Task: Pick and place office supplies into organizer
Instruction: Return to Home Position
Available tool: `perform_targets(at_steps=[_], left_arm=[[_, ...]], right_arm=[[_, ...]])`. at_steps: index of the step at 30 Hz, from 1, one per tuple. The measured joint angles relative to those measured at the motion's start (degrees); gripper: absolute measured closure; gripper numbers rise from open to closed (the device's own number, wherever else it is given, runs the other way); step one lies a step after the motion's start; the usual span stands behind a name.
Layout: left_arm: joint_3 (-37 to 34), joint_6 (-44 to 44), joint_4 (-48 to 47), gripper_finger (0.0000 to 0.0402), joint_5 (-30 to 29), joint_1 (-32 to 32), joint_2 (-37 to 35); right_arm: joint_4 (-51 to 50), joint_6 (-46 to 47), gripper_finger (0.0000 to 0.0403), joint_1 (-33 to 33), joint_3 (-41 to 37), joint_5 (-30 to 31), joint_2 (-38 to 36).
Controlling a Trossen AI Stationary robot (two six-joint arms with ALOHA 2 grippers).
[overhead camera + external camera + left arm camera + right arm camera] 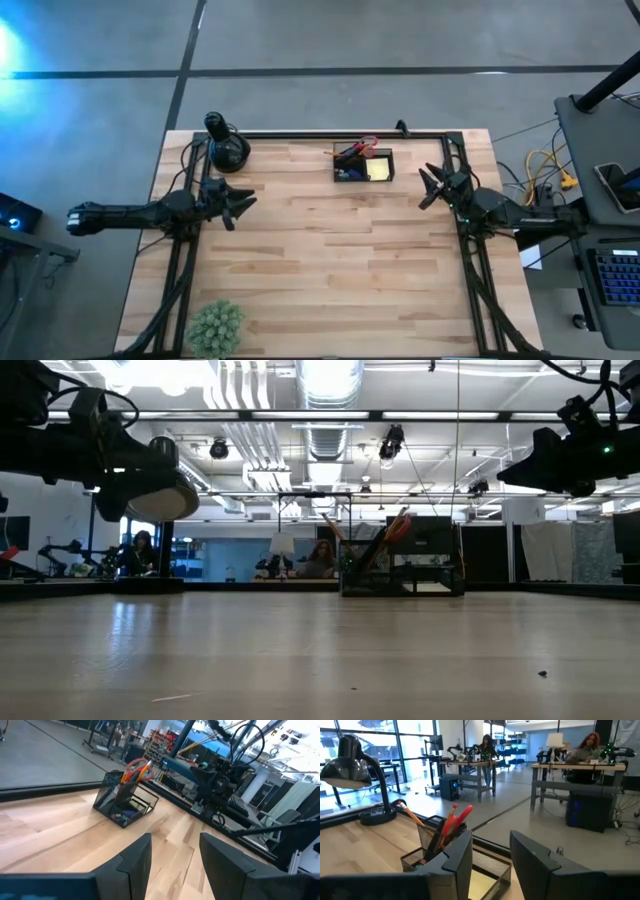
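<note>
The organizer [340, 177] stood at the tabletop's [330, 270] far edge, holding red-handled scissors [368, 144], pencils [411, 816] and a yellow sticky-note pad [379, 170]. The left gripper [243, 205] and right gripper [428, 188] hovered at opposite sides, both spread open and empty.

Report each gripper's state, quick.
Left gripper: open, holding nothing, above the left side of the table.
Right gripper: open, holding nothing, above the right side.
</note>
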Motion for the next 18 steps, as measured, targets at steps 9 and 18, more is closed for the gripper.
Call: perform_targets(at_steps=[9,18], left_arm=[[-0.02,0.02,0.01,0.0249,-0.02,0.01,0.73],[-0.02,0.02,0.08,0.0249,-0.02,-0.01,0.90]], right_arm=[[1.76,-0.75,0.0280,3.92,0.11,0.46,-1.64],[1.62,-0.04,0.0280,4.26,0.10,0.37,-0.39]])
